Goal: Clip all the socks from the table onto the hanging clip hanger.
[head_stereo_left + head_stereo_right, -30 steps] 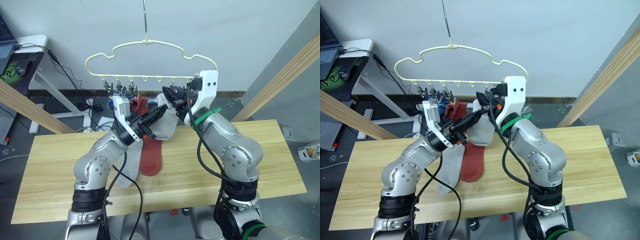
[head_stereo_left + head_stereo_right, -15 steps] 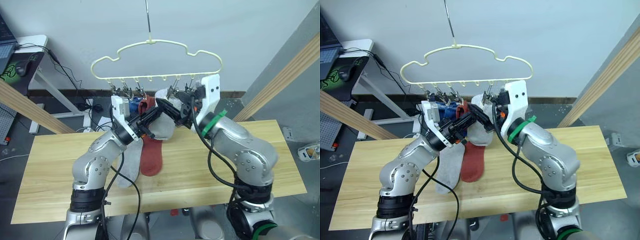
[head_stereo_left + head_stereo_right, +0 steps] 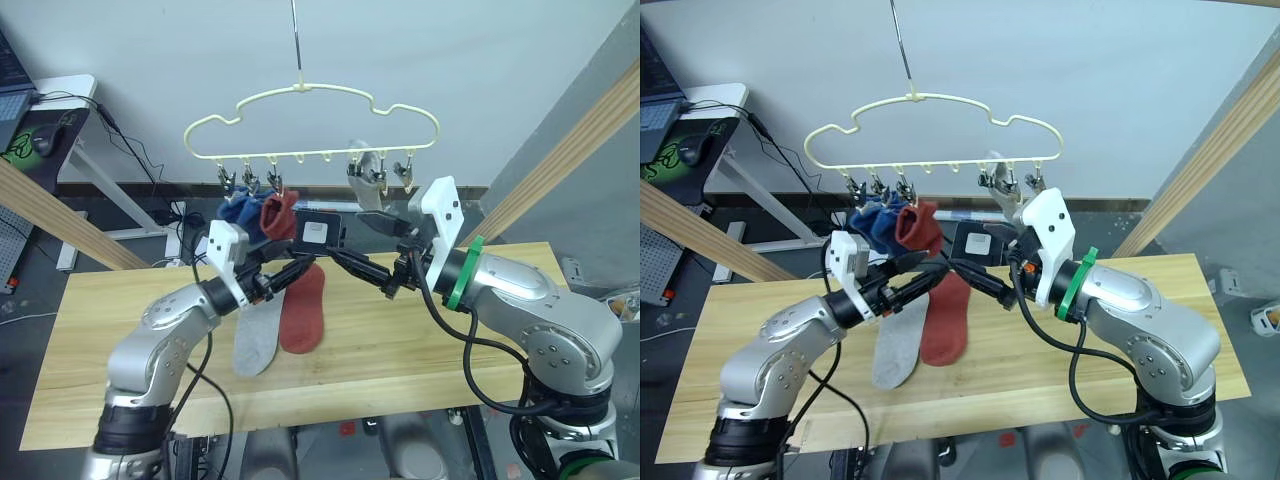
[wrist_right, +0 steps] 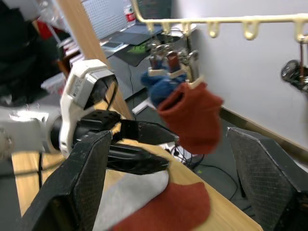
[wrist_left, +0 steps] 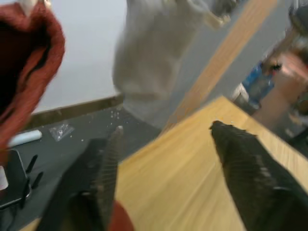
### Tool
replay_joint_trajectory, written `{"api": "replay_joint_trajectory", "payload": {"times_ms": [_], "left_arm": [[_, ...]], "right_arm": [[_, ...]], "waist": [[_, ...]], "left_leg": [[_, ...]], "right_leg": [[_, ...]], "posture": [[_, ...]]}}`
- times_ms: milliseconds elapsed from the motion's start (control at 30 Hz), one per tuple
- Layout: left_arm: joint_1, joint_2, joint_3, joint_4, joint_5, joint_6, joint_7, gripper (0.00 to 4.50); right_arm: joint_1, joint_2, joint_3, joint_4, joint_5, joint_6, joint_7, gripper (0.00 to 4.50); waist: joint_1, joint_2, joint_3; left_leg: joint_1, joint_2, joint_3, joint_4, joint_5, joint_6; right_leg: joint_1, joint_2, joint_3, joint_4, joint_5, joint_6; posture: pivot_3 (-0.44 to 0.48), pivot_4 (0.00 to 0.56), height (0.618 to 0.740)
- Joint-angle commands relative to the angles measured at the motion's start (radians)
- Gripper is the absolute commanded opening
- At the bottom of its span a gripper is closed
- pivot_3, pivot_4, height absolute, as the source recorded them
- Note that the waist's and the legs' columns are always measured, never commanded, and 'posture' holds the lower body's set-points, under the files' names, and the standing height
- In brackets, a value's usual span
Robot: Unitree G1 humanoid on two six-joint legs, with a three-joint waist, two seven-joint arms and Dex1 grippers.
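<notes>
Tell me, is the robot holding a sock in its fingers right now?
No. The left gripper and right gripper are both open and hold nothing. A grey sock hangs clipped on the clip hanger.

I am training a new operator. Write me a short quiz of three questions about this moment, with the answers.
1. True or false: the left gripper holds a sock.
2. Which socks lie on the table? A) one grey, one red B) two blue C) none
3. Fill in: on the clip hanger, the hanging red sock is beside a ___ sock.
Key: 1 false, its fingers are open and empty. 2 A: the grey sock and the red sock. 3 blue: the blue sock.
</notes>
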Motion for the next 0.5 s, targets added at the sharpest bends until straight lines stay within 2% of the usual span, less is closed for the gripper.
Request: {"api": "replay_joint_trajectory", "payload": {"times_ms": [33,300,500], "left_arm": [[0.054,0.051,0.034,-0.087,0.018,-0.042,-0.040,3.22],[0.240,0.188,0.108,-0.216,0.060,-0.137,-0.142,3.22],[0.245,0.181,0.137,-0.252,0.027,-0.141,-0.129,3.22]], "right_arm": [[0.021,-0.026,-0.008,-0.054,-0.002,-0.040,0.011,3.99],[0.122,-0.121,0.019,-0.097,-0.137,-0.140,-0.013,3.99],[0.135,-0.110,0.009,-0.037,-0.239,-0.212,-0.058,3.99]], "waist": [[0.000,-0.001,-0.003],[0.005,-0.006,-0.028],[0.014,-0.006,-0.046]], "left_leg": [[0.000,0.000,0.000,0.000,0.000,0.000],[0.001,0.000,0.000,0.000,0.000,0.000],[0.002,0.000,0.001,0.001,0.001,0.001]], "right_leg": [[0.000,0.000,0.000,0.000,0.000,0.000],[0.001,0.000,0.000,0.000,0.000,0.000],[0.001,0.000,0.000,0.000,0.000,0.001]], "posture": [[-0.158,0.252,0.740],[-0.129,0.237,0.740],[-0.120,0.204,0.740]]}}
